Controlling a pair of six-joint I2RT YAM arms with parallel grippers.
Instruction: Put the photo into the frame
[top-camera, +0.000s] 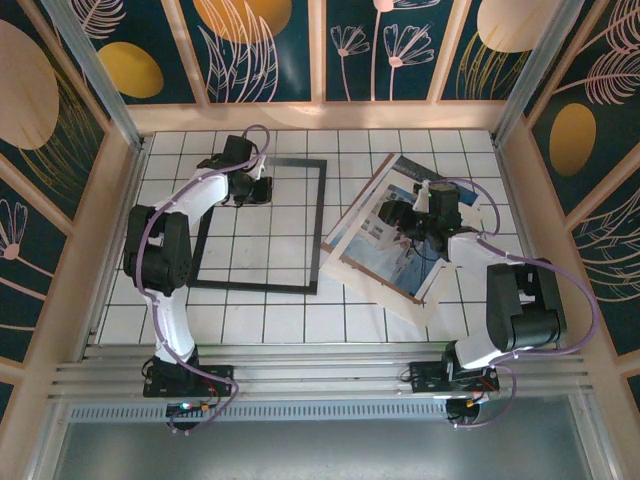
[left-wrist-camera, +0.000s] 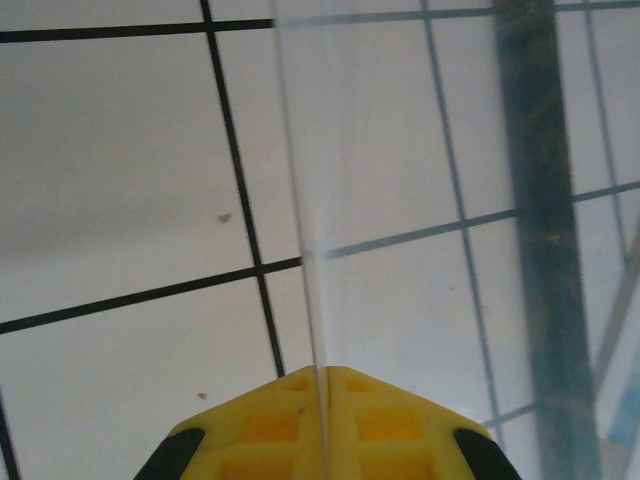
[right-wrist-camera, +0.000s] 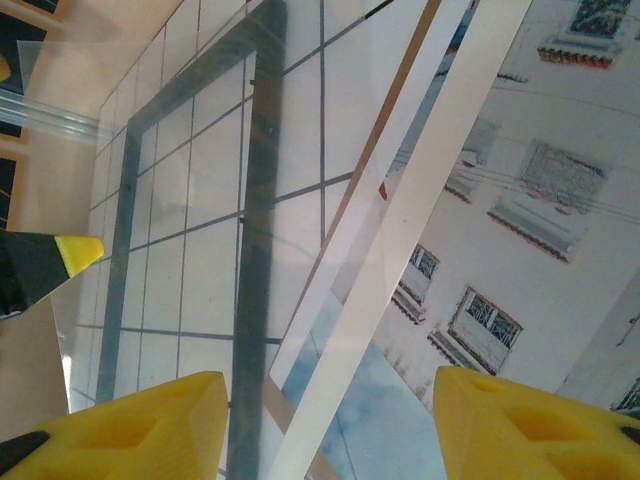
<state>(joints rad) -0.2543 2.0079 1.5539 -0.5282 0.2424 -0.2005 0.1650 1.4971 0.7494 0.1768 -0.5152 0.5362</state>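
Note:
The photo (top-camera: 372, 232) lies skewed at the right of the tiled floor, in a stack with a cream-white mat and a brown backing board. Close up, the photo (right-wrist-camera: 520, 250) shows pale buildings and blue sky, and the mat's strip (right-wrist-camera: 400, 260) crosses it. The black frame (top-camera: 320, 225) lies flat at centre left. My right gripper (top-camera: 392, 215) hovers over the stack's left part, and its jaws (right-wrist-camera: 330, 385) stand open with nothing between them. My left gripper (top-camera: 262, 187) is over the frame's upper left, shut (left-wrist-camera: 325, 372) on the edge of a clear pane (left-wrist-camera: 400, 150).
Through the clear pane the frame (left-wrist-camera: 535, 200) looks blurred and greenish. The brown backing board (right-wrist-camera: 365, 170) sticks out beside the mat. Wooden walls (top-camera: 320, 115) enclose the floor. Open tiles (top-camera: 290, 320) lie in front of the frame.

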